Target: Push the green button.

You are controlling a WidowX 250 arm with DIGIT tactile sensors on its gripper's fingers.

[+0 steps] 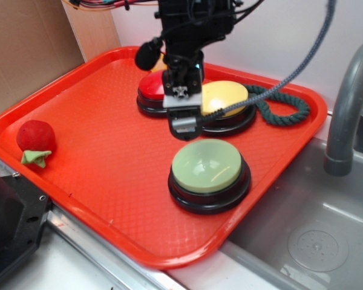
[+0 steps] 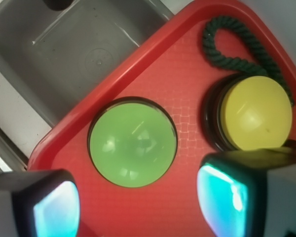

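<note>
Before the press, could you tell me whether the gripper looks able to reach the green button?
Probably yes: the gripper hangs above the tray, just behind the green button, whose dome is uncovered, with only bare tray between them.

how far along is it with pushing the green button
Done: the gripper is over the red tray, near the yellow button. In hand: lining up; the wrist view shows the green button ahead of the fingers, untouched. Left: move over it and press down.

Glossy plastic green button [image 1: 207, 165], textured tray [image 1: 109, 151]
</note>
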